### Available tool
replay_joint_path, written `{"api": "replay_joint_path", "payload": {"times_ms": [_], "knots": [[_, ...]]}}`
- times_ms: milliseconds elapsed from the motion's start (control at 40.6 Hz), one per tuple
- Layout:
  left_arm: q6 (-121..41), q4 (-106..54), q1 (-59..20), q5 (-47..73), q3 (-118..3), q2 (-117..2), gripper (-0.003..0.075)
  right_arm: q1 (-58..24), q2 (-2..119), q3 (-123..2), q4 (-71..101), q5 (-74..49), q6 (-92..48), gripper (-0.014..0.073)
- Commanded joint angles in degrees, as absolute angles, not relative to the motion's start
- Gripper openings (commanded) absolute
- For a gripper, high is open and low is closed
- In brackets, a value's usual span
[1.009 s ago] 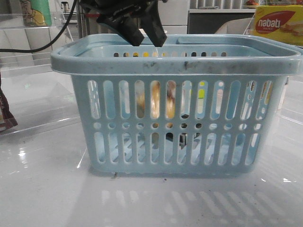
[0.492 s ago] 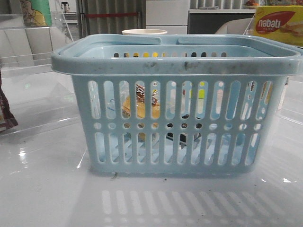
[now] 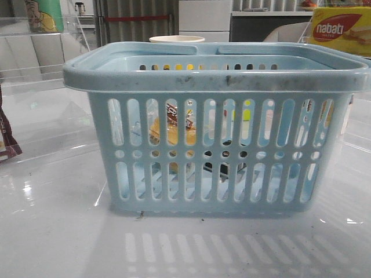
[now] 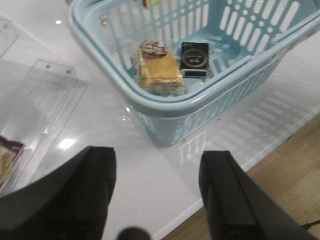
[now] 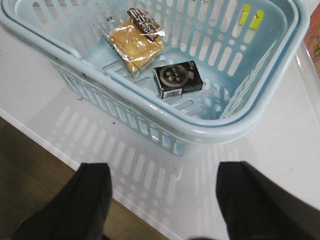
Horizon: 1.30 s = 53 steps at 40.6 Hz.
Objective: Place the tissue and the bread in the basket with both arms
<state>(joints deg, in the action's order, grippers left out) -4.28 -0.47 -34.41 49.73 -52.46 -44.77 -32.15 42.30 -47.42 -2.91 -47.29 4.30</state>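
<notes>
The light blue basket (image 3: pixel 214 75) stands on the white table, also in the left wrist view (image 4: pixel 165 105) and the right wrist view (image 5: pixel 220 127). The bread (image 5: pixel 135 44), a clear pack of tan-yellow bread with a dark label, lies on the basket floor, seen too in the left wrist view (image 4: pixel 159 71) and through the slots (image 3: pixel 171 130). The tissue (image 5: pixel 177 78), a small black pack, lies beside it, also in the left wrist view (image 4: pixel 194 58). My left gripper (image 4: pixel 156 192) is open and empty, outside the basket. My right gripper (image 5: pixel 162 197) is open and empty above the table's edge.
A yellow-and-red nabati box (image 3: pixel 339 29) stands at the back right. A dark brown packet (image 3: pixel 7 142) lies at the far left, by clear acrylic stands (image 4: pixel 47 100). A white cup rim (image 3: pixel 177 39) shows behind the basket. The table's edge and wooden floor (image 5: pixel 45 170) are near both grippers.
A second ago a black gripper hung over the basket's rim and has left the front view. The bread dropped and settled on the basket floor.
</notes>
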Motion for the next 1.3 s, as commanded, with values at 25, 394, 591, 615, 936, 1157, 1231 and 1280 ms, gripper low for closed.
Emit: {"api": "replay_joint_path", "payload": {"times_ms": [25,394,591,615,936,1157,1231,1280], "knots": [[4.3,6.5,-34.6,46.7,-49.7,-38.2,0.0437,-32.1,41.5,-49.0,-4.6,-44.6,4.3,0.0549],[5.5,7.6,-34.6,47.0,-45.0,-31.1,0.0437,-32.1,27.3,-40.3,-4.2,-45.1,4.3,0.0444],[5.5,7.6,-34.6,46.9,-45.0,-31.1,0.0437,-32.1,23.6,-37.8,-3.1,-45.5,4.3,0.0444],[5.5,7.6,-34.6,46.9,-45.0,-31.1,0.0437,-32.1,23.6,-37.8,-2.9,-45.7,4.3,0.0444],[5.5,7.6,-34.6,46.8,-45.0,-31.1,0.0426,-32.1,23.6,-37.8,-2.2,-45.9,4.3,0.0414],[5.5,7.6,-34.6,46.8,-45.0,-31.1,0.0307,-32.1,23.6,-37.8,-2.2,-46.0,4.3,0.0155],[5.5,7.6,-34.6,46.6,-45.0,-31.1,0.0258,-32.1,23.6,-37.8,-2.2,-46.0,4.3,0.0092],[5.5,7.6,-34.6,46.6,-45.0,-31.1,0.0225,-32.1,23.6,-37.8,-2.2,-46.1,4.3,0.0062]]}}
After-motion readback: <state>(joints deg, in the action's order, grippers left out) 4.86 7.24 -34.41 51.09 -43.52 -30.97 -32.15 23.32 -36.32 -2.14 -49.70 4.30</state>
